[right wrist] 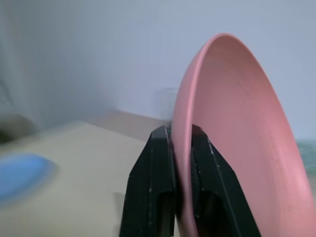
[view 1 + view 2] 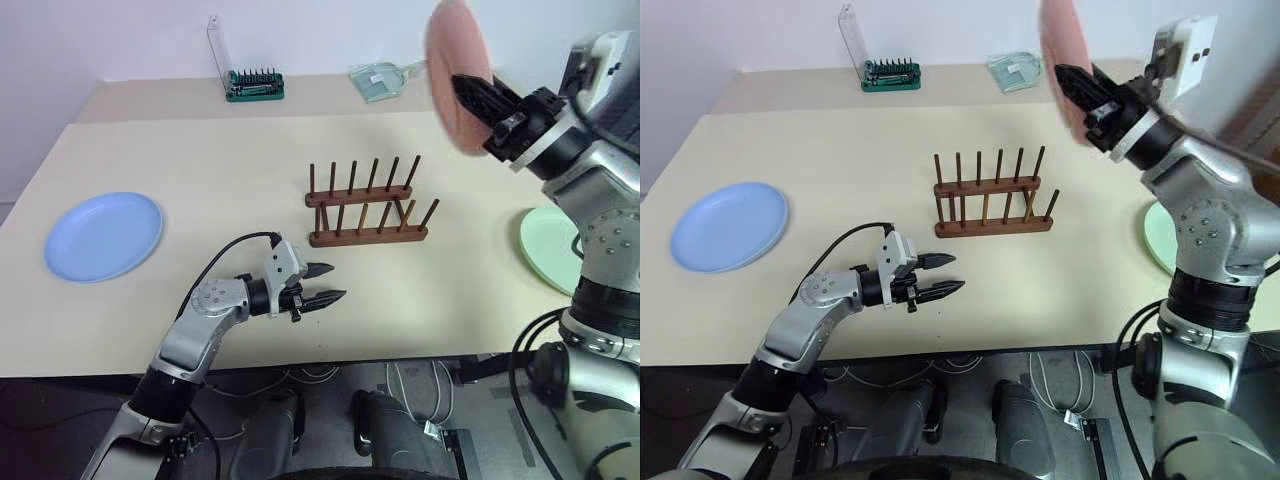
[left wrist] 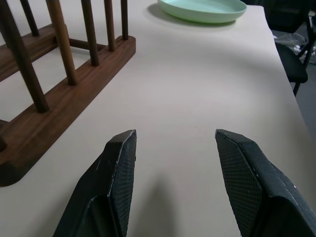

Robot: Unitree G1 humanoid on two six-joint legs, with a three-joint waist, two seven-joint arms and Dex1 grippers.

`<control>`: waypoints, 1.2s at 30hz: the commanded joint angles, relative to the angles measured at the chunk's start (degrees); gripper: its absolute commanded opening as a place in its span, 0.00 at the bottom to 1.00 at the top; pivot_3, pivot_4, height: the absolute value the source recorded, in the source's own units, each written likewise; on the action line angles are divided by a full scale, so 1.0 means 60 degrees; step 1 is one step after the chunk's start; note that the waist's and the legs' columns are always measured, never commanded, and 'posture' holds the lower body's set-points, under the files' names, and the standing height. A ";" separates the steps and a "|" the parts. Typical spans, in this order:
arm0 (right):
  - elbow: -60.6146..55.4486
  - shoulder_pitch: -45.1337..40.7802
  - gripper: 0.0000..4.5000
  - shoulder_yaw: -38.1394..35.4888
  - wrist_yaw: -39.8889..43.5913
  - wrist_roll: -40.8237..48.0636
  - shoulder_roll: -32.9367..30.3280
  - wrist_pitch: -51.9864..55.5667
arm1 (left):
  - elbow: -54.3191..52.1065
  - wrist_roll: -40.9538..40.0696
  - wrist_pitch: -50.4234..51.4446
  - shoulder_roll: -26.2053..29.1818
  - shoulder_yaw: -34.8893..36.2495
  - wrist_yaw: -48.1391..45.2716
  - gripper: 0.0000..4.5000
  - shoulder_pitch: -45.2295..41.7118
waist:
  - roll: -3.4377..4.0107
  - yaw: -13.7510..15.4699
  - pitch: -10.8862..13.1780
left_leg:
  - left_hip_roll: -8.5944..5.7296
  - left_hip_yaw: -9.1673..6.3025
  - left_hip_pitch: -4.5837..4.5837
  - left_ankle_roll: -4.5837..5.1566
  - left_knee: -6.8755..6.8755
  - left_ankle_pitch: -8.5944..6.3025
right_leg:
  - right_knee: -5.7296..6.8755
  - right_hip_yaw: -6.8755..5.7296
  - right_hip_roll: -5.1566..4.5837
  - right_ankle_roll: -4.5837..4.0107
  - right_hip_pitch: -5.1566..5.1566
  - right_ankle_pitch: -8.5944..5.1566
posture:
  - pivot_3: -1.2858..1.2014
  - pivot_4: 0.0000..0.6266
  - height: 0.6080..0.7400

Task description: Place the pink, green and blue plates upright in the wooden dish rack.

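right end effector (image 2: 470, 98): clamped on rim of pink plate (image 2: 455, 70), held up on edge in the air above and right of the rack
left end effector (image 2: 330, 283): fingers apart, empty, low over the surface (image 2: 200, 150), just in front of the rack
wooden dish rack (image 2: 368, 205): mid-surface, no plates in it
blue plate (image 2: 103, 235): flat, far left
green plate (image 2: 548, 248): flat, right edge
bit set (image 2: 254, 85): back of surface

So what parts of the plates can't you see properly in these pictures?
- Green plate: in both eye views the right arm covers part of it.
- Pink plate: its top is cut off by the upper edge in the eye views; the right gripper covers part of its rim.
- Blue plate: blurred in the right wrist view.
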 commanded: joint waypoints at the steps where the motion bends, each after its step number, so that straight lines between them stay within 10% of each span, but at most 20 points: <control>1: -0.0204 -0.0281 0.01 -0.0961 -0.1546 0.1868 0.0335 0.1142 | -0.0232 -0.0322 -0.0191 -0.0117 0.0317 -0.0003 0.58 -0.0139 | 0.0000 -0.0007 0.0000 | -0.0003 0.0000 -0.0004 0.0001 -0.0004 0.0000 | -0.0007 -0.0001 -0.0003 0.0000 -0.0002 0.0000 | 0.52 0.24 0.97; 21: 0.0839 0.0295 0.01 -0.1220 -0.5496 0.4712 0.1085 0.1488 | -0.0489 -0.0348 -0.0070 -0.0090 0.0366 0.0197 0.58 0.0031 | 0.0004 -0.0049 -0.0001 | 0.0000 0.0023 -0.0017 0.0007 -0.0004 0.0001 | 0.0003 -0.0001 -0.0001 0.0002 -0.0021 0.0002 | 0.52 0.24 0.97; 24: 0.1021 0.0324 0.24 -0.1153 -0.5680 0.4581 0.1068 0.1332 | -0.0481 -0.0346 -0.0062 -0.0093 0.0361 0.0214 0.58 0.0010 | 0.0004 -0.0041 -0.0001 | 0.0000 0.0025 -0.0018 0.0008 -0.0004 0.0001 | 0.0003 -0.0001 -0.0001 0.0002 -0.0022 0.0002 | 0.52 0.24 0.97; 26: 0.0789 0.0298 0.43 -0.0986 -0.5308 0.3892 0.0842 0.0804 | -0.0507 -0.0352 -0.0044 -0.0084 0.0362 0.0223 0.58 0.0031 | 0.0004 -0.0040 -0.0001 | 0.0000 0.0026 -0.0018 0.0008 -0.0004 0.0001 | 0.0003 -0.0001 0.0000 0.0003 -0.0021 0.0002 | 0.52 0.24 0.97; 36: 0.0423 0.1105 0.43 -0.0522 -0.2422 0.0708 -0.2534 -0.0386 | -0.0512 -0.0362 -0.0023 -0.0105 0.0315 0.0213 0.58 0.0056 | 0.0004 -0.0007 0.0001 | 0.0000 0.0033 -0.0023 0.0018 0.0001 -0.0006 | -0.0006 -0.0004 -0.0001 0.0007 -0.0018 -0.0002 | 0.52 0.24 0.97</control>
